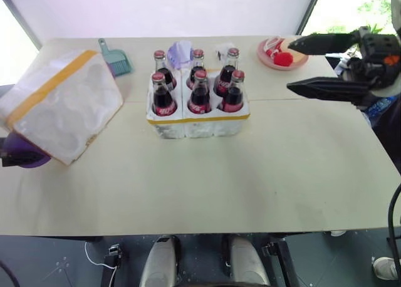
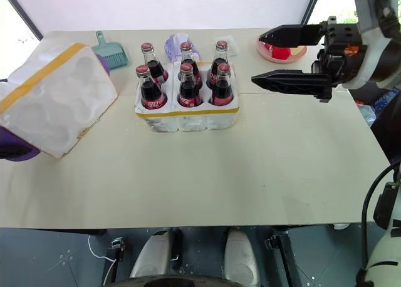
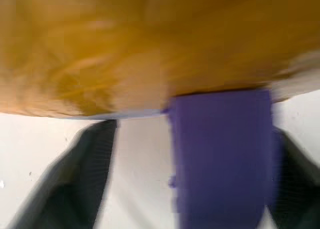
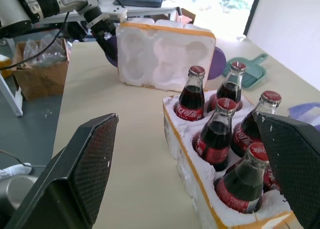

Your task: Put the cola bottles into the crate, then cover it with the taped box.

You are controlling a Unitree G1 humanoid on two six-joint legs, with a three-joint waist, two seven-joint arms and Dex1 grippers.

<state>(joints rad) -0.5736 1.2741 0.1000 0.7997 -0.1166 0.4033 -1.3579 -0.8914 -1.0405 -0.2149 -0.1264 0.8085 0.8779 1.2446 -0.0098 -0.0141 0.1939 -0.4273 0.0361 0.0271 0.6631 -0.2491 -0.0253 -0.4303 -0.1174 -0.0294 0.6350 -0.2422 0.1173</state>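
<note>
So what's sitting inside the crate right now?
Six cola bottles stand upright in the crate, one per well, in two rows of three. Their necks and red caps stick out; the bottle bases are hidden down in the foam wells.

The only lettering stands on the cola bottles (image 4: 218,131): each carries a red label with white script across its dark body. In the right wrist view the script shows as curling white strokes, in the manner of a cola brand mark, but the letters cannot be made out. The red caps show no legible print. The yellow tape on the crate (image 1: 198,119) and on the taped box (image 1: 59,105) bears no readable words or numbers.
</note>
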